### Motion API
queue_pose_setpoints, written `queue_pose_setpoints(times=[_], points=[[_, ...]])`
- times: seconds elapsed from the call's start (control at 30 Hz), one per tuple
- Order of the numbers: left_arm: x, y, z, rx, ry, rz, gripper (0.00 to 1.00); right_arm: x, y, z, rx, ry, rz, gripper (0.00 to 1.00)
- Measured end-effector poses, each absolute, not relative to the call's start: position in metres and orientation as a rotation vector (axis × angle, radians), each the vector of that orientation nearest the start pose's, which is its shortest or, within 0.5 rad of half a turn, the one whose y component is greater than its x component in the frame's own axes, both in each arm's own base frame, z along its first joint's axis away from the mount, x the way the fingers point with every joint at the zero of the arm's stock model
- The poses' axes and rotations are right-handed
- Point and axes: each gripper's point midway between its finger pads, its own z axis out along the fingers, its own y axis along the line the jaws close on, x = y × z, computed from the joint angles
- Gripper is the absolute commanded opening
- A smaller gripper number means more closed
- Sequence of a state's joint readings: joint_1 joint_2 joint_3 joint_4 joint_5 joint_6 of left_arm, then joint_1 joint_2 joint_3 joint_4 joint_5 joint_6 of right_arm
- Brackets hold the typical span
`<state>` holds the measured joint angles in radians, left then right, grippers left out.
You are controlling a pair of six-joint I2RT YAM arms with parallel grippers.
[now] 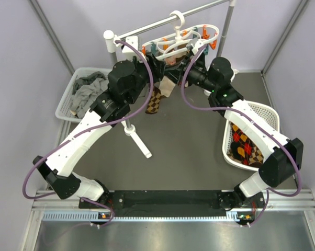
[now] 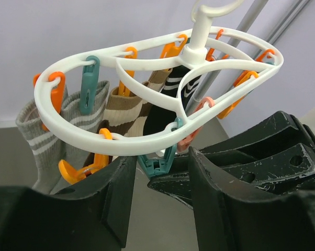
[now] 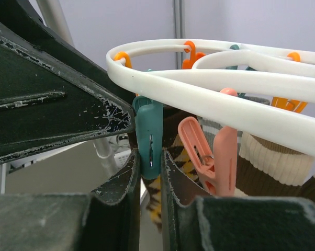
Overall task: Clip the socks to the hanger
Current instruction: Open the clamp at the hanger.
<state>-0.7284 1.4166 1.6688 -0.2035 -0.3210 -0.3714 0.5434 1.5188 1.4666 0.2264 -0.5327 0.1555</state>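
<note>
While the right gripper (image 3: 149, 167) is clamping together on a teal clip (image 3: 148, 130), that clip is hanging from the outer ring of the hanger (image 3: 210, 89).
- Right gripper: both fingers (image 3: 123, 183) are pressing flat against the clip's two sides. No gap is showing.
- An argyle sock (image 3: 155, 201) is showing directly under the clip, at 6 o'clock from it, between the fingertips. I cannot tell whether the clip is biting the fabric.
- A pink clip (image 3: 191, 138) is hanging just beside the teal one, at 3 o'clock in the right wrist view.
- Left gripper (image 2: 161, 157): the fingers are standing wide apart and gripping nothing. They are sitting just below the ring's near edge at 6 o'clock, with the teal clip dangling between the tips.
- Other socks are hanging from the ring at 9 o'clock in the left wrist view: one grey striped (image 2: 42, 136), one brown-and-cream (image 2: 121, 110).
- Top view: the hanger is hooking onto the rail stand (image 1: 168, 20) at 12 o'clock on the table (image 1: 183, 151).
- More argyle socks (image 1: 245, 147) are lying in the white basket (image 1: 265, 111) at 3 o'clock.
- Grey socks (image 1: 89, 89) are lying in a second basket (image 1: 67, 94) at 10 o'clock.
</note>
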Motion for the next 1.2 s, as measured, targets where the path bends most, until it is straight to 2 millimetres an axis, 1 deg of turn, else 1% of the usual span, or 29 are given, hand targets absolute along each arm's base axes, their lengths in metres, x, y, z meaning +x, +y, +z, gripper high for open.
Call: queue_pose_setpoints(times=[0.37, 0.47, 0.67, 0.7, 0.77, 0.83, 0.87, 0.93, 0.97, 1.07, 1.1, 1.13, 1.2], points=[[0.368, -0.27, 0.462, 0.014, 1.57, -0.602, 0.54, 0.365, 0.329, 0.419, -0.725, 1.31, 0.904, 0.0], [0.37, -0.269, 0.46, 0.005, 1.574, -0.589, 0.57, 0.365, 0.329, 0.418, -0.725, 1.313, 0.902, 0.0], [0.376, -0.268, 0.453, -0.017, 1.587, -0.557, 0.57, 0.362, 0.332, 0.417, -0.733, 1.315, 0.909, 0.0], [0.377, -0.267, 0.453, -0.023, 1.588, -0.552, 0.56, 0.362, 0.332, 0.417, -0.733, 1.315, 0.909, 0.0], [0.378, -0.265, 0.451, -0.034, 1.592, -0.54, 0.49, 0.362, 0.332, 0.417, -0.735, 1.316, 0.908, 0.0], [0.379, -0.264, 0.45, -0.042, 1.594, -0.537, 0.46, 0.362, 0.332, 0.417, -0.736, 1.316, 0.906, 0.0], [0.379, -0.264, 0.45, -0.043, 1.595, -0.538, 0.42, 0.362, 0.332, 0.417, -0.737, 1.315, 0.905, 0.0], [0.379, -0.264, 0.45, -0.045, 1.594, -0.54, 0.38, 0.362, 0.332, 0.416, -0.739, 1.315, 0.905, 0.0], [0.378, -0.265, 0.45, -0.044, 1.594, -0.539, 0.32, 0.362, 0.332, 0.416, -0.739, 1.317, 0.905, 0.0], [0.379, -0.265, 0.451, -0.044, 1.592, -0.542, 0.22, 0.362, 0.333, 0.416, -0.739, 1.318, 0.905, 0.0], [0.379, -0.265, 0.451, -0.044, 1.591, -0.543, 0.21, 0.361, 0.333, 0.416, -0.74, 1.317, 0.906, 0.03], [0.379, -0.265, 0.452, -0.042, 1.587, -0.542, 0.2, 0.361, 0.333, 0.416, -0.74, 1.318, 0.906, 0.14], [0.379, -0.265, 0.453, -0.038, 1.584, -0.543, 0.18, 0.361, 0.332, 0.416, -0.739, 1.317, 0.905, 0.26]])
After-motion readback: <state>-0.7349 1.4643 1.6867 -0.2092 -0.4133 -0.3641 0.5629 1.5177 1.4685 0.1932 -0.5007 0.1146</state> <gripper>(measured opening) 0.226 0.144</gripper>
